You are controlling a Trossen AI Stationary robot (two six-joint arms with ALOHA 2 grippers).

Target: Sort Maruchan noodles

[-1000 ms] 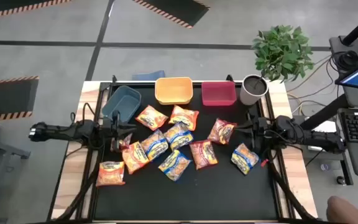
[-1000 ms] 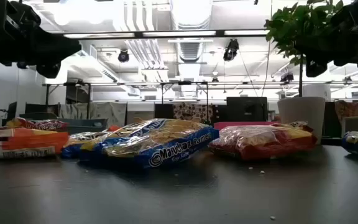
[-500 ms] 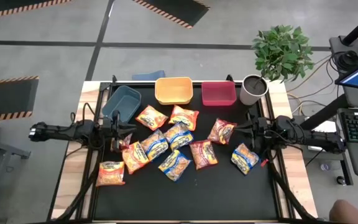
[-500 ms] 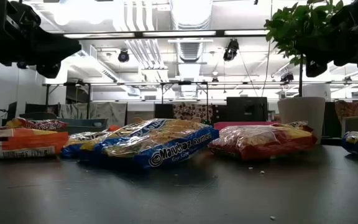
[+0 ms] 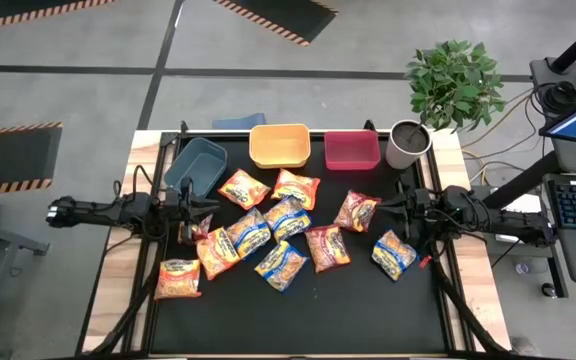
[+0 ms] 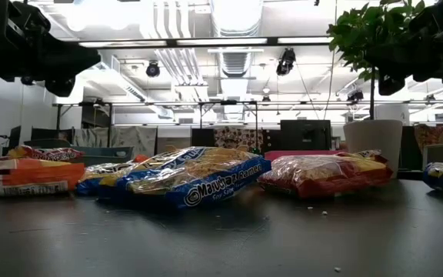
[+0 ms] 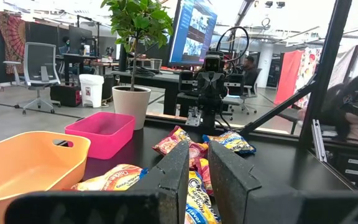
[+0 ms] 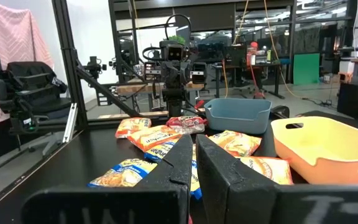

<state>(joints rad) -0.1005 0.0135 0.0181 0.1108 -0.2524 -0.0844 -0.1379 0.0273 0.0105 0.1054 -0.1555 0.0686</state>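
Note:
Several Maruchan noodles packets (image 5: 286,217) lie flat and loosely scattered on the black table top (image 5: 368,310); some overlap at their edges. My left gripper (image 5: 208,207) hangs level at the table's left side, above a red packet (image 5: 200,228). Its fingers (image 7: 198,146) stand a narrow gap apart with nothing between them. My right gripper (image 5: 386,206) hangs level at the right side, near a red packet (image 5: 356,210). Its fingers (image 8: 194,146) stand a narrow gap apart and hold nothing. The two grippers point at each other across the pile.
Along the far edge stand a blue bin (image 5: 196,165), a yellow bin (image 5: 279,145) and a red bin (image 5: 352,150). A white pot (image 5: 406,143) with a plant (image 5: 455,80) is at the far right corner. Bare table top lies along the near edge.
Both arms have kept still and no packet has moved. A person's hand that showed off the table's near right corner has drawn out of the picture.

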